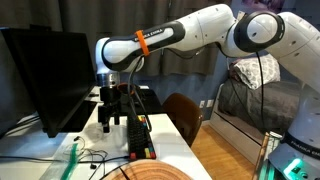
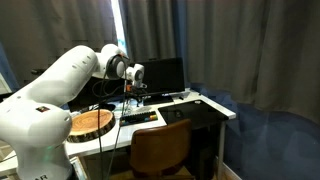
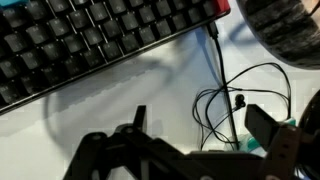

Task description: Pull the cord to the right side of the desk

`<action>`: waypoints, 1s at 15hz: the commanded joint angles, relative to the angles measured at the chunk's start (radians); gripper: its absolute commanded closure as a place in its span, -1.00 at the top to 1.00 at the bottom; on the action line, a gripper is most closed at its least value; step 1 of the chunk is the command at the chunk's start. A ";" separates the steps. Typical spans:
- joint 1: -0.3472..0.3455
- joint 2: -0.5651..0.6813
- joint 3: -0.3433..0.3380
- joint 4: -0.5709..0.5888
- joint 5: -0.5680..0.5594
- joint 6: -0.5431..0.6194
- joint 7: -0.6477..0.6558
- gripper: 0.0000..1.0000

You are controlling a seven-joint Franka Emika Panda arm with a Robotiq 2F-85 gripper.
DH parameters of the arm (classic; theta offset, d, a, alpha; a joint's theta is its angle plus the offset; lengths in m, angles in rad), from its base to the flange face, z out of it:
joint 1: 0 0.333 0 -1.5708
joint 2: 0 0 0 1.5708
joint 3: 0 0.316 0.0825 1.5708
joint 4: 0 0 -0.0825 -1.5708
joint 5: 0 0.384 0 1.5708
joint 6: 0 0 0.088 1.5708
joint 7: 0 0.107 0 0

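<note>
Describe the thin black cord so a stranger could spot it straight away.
On the white desk, find the black keyboard. From its red-trimmed corner a thin black cord runs across the desktop, nearly straight, crossed by a separate wire curling into loose loops.

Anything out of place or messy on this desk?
Yes: in the wrist view, a separate wire crossing the thin black cord running from the corner of the keyboard lies in loose, overlapping loops on the white desk rather than straight. Nothing looks spilled or broken.
</note>
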 commanded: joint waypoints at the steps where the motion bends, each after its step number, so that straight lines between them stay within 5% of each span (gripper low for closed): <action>1: -0.002 0.008 0.003 0.010 -0.004 0.029 -0.020 1.00; 15: 0.020 0.168 0.011 0.054 0.006 0.518 -0.046 1.00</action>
